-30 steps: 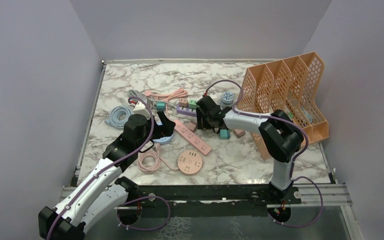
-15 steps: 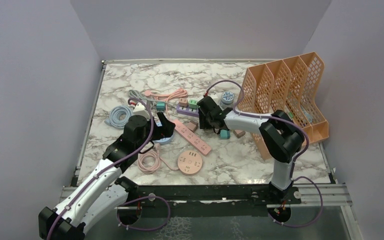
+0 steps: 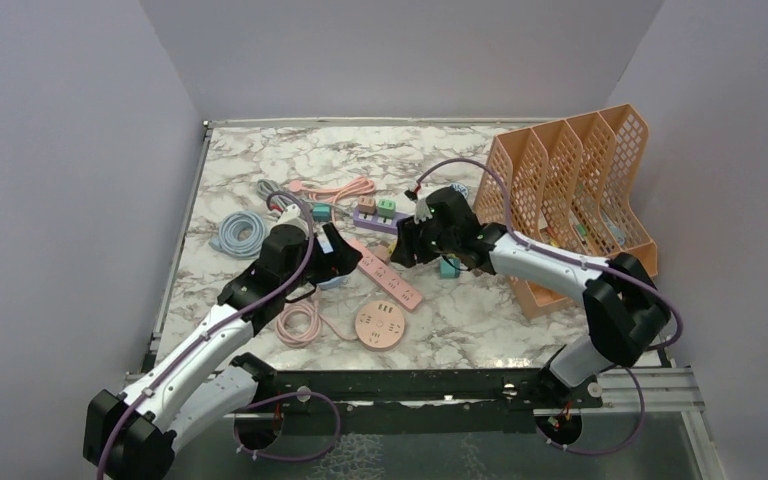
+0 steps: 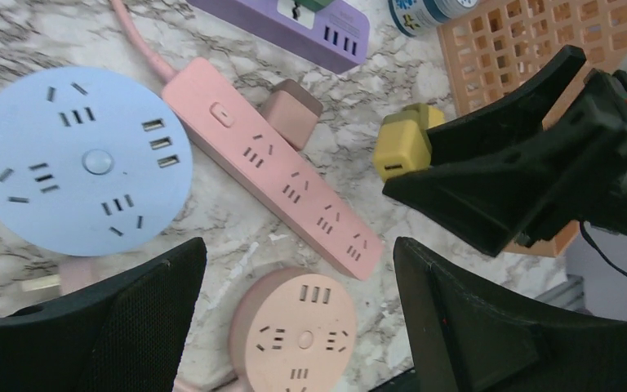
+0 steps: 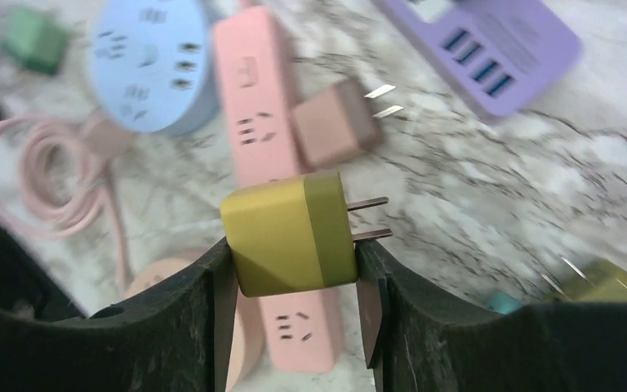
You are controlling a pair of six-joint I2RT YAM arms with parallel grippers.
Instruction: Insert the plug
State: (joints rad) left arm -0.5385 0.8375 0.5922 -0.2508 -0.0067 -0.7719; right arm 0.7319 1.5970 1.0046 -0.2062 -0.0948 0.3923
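One orange rack (image 3: 620,150), right pincer (image 5: 295,260) gripping plug (image 5: 286,233)

1. We see our right gripper (image 5: 294,249) clamped on a yellow plug (image 5: 286,233), with a black finger pressed on each side of it.
2. The plug's two metal prongs stick out sideways over the tip of the finger on the view's right.
3. A pink power strip (image 5: 253,122) runs out beyond the fingertips, passes beneath the plug and shows again between the fingers (image 5: 171,327).
4. Just past the tips, a dusty-pink adapter (image 5: 335,122) lies against the strip.
5. Farther out lie a blue round socket hub (image 5: 151,61) and a purple strip (image 5: 490,41).
6. A pink coiled cable (image 5: 49,171) lies off the left-side finger.
7. A blurred yellow-green plug (image 5: 612,282) lies off the right-side finger.
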